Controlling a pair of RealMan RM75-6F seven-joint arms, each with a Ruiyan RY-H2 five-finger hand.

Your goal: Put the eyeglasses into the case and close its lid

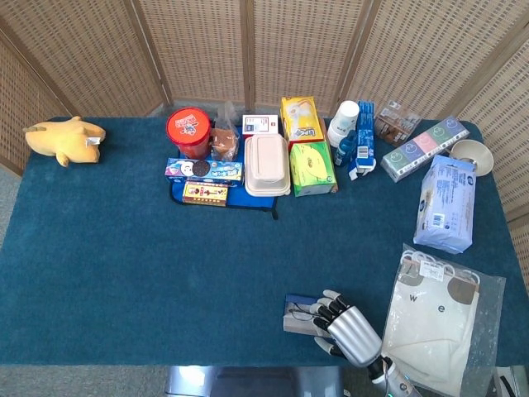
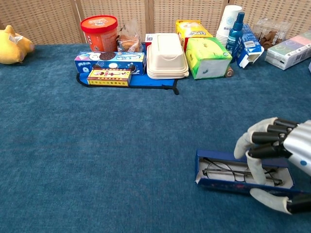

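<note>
The eyeglasses lie inside the open blue case on the blue carpeted table. The right hand is at the case's right end, fingers over the inside and thumb at the near edge. Wicker screens stand behind the table.

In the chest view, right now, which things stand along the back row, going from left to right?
Yellow plush toy → red tub → white clamshell box → green tissue box → blue spray bottle.

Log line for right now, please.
phase: closing lid | eyeglasses: inside case | lid: partly raised, not shut | right hand: on the case | left hand: not in view
</note>
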